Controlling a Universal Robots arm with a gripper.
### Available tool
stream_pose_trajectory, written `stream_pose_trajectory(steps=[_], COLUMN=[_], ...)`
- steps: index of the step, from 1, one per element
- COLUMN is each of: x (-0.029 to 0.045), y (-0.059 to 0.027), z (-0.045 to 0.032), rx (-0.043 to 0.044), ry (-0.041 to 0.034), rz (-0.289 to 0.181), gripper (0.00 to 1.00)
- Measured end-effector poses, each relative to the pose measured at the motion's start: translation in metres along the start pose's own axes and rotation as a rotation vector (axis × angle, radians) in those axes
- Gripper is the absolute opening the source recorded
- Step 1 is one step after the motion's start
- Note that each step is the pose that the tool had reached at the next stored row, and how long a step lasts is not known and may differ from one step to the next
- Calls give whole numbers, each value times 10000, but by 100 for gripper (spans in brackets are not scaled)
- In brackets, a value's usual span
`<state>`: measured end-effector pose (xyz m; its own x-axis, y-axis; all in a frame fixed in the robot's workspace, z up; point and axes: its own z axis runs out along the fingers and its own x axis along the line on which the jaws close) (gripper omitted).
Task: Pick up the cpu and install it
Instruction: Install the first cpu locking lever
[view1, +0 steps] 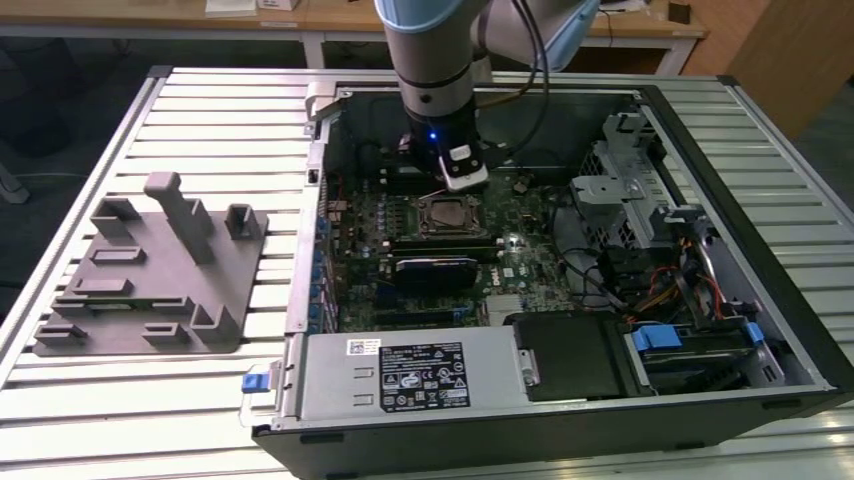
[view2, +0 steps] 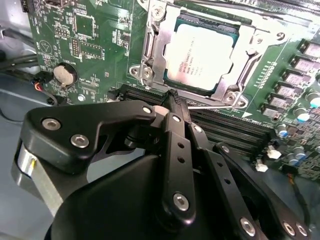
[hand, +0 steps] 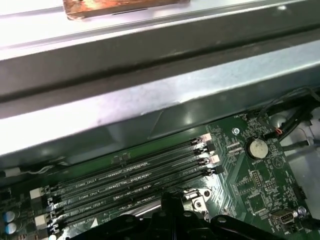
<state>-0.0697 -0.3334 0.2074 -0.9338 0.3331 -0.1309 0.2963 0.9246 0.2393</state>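
cpu sits inside the socket frame, upper centre of the second wrist view. gripper has its 2 fingers pressed together with nothing pinched. Its tip is just beside the frame, over the 4 memory slots. Risk: a sideways drift or drop would clip the frame or a slot latch. Can't tell if the chip lies flush.

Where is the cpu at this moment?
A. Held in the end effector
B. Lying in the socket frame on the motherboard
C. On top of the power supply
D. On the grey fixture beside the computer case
B: in the second wrist view the cpu lies flat inside the socket frame on the motherboard, with the end effector beside it and not holding it.
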Motion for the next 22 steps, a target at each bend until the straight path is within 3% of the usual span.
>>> stream_pose_trajectory(steps=[8, 22], x=[13, 41], y=[31, 101], z=[15, 42], rx=[94, 158], ry=[-170, -290], rz=[682, 1166], gripper=[11, 11])
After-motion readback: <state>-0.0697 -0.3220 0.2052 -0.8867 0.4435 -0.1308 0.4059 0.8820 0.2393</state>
